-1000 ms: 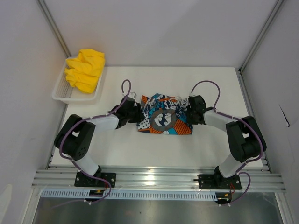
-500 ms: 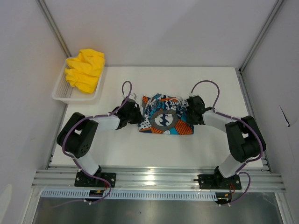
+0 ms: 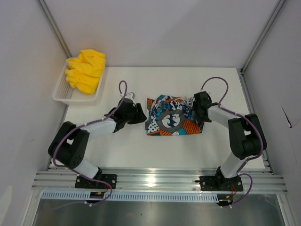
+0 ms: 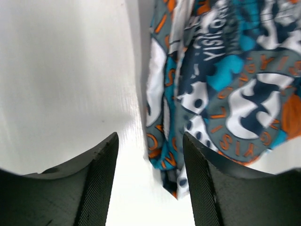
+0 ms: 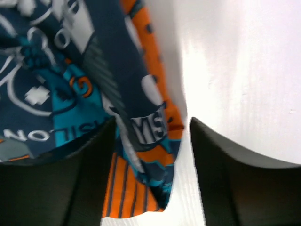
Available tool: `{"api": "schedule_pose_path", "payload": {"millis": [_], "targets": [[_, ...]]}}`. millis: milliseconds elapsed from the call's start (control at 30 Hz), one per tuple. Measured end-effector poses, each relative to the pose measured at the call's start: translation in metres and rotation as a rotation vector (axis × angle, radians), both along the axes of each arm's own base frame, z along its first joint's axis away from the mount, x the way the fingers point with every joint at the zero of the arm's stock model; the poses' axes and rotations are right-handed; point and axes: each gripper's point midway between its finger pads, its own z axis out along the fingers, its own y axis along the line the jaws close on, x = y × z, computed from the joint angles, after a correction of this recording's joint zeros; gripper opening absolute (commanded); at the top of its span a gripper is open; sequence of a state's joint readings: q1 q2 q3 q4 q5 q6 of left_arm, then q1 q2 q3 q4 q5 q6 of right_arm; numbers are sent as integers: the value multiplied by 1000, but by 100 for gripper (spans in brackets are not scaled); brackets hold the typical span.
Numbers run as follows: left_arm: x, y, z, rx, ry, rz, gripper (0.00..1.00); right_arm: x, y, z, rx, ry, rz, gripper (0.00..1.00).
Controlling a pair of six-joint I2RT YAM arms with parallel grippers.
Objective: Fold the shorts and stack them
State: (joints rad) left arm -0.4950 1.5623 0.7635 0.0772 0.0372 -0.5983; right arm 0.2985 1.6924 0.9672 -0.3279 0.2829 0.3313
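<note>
- The printed shorts (image 3: 173, 121) are thin, soft cloth — matt and creased, with the pattern lying flat on the surface.
- The yellow shorts (image 3: 86, 70) are soft, matt cloth too, bunched in folds.
- The basket (image 3: 75, 100) looks like white plastic mesh.
- The table (image 3: 141, 150) is smooth and white, with a faint sheen.
- The left gripper (image 4: 150, 136) and right gripper (image 5: 153, 121) have matt black fingers — plastic by the look.
- The rail (image 3: 160, 180) is bare ribbed metal, brightly reflective.

Between the left gripper (image 4: 150, 146) and right gripper (image 5: 151, 141), both black, the printed shorts (image 3: 174, 121) show teal, navy, orange and white shapes, a grey lettered ring, and orange stripes at the right gripper. Far beyond the left gripper: plain yellow shorts (image 3: 86, 70) and a white basket (image 3: 60, 92).
</note>
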Motion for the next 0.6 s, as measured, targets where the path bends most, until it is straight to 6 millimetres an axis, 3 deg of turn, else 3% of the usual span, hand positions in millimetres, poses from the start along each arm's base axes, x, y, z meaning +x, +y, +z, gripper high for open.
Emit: {"api": "schedule_pose_path", "payload": {"millis": [167, 300, 367, 467, 600], "targets": [[-7, 6, 53, -42, -89, 7, 62, 9, -12, 16, -18, -38, -39, 72], [-18, 13, 81, -65, -139, 12, 62, 12, 1, 54, 17, -138, -10, 75], [-25, 16, 84, -66, -143, 13, 61, 12, 19, 75, 44, -199, 34, 77], [-35, 22, 80, -54, -124, 14, 61, 8, 61, 99, 88, -268, 139, 78], [-47, 28, 67, -31, -88, 10, 61, -3, 115, 92, 114, -250, 257, 78]]}}
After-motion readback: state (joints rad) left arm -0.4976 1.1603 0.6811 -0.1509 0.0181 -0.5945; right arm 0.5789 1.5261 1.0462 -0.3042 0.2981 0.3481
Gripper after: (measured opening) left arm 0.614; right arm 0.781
